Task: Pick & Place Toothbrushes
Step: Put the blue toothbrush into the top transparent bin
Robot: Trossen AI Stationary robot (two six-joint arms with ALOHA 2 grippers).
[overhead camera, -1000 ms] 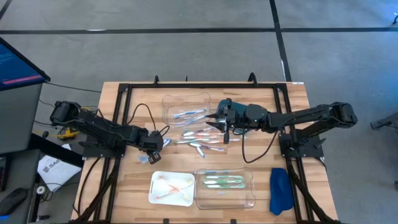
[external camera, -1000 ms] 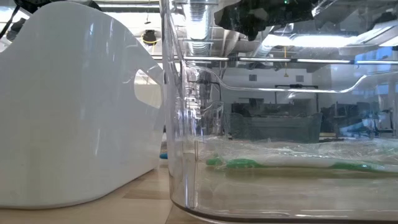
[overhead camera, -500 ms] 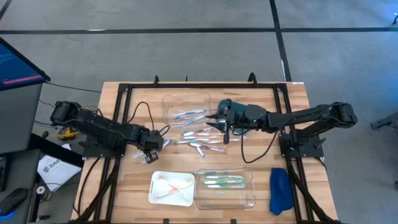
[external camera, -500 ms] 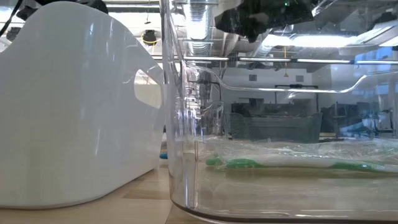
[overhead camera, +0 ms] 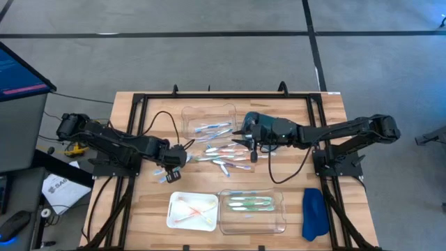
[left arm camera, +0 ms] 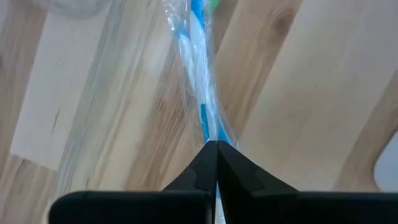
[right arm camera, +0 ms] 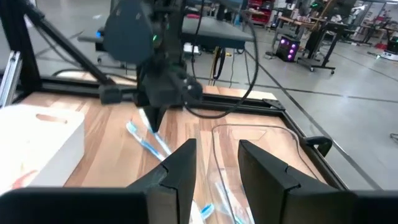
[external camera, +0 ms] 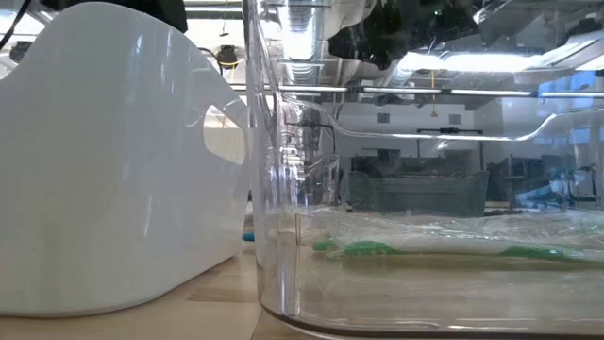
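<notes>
While the left gripper [overhead camera: 172, 167] is pinched tight on a blue toothbrush [left arm camera: 198, 93] in a clear wrapper, the carry step of the sorting job seems to be in hand. This brush is held just above the wood at the left of the middle of the high view. Next, it probably needs to be taken to the tray with the other blue ones and let go there.

The right gripper [overhead camera: 245, 138] is seen over the loose pile of toothbrushes [overhead camera: 224, 156] in the middle of the table, its 2 fingers apart, with nothing seen between them.

4 trays are seen. Blue brushes lie in the clear tray [overhead camera: 189, 114] at the upper middle. Pink ones lie in the white tray [overhead camera: 175, 220] at the bottom. Green ones lie in the clear tub [overhead camera: 280, 222] beside it.
</notes>
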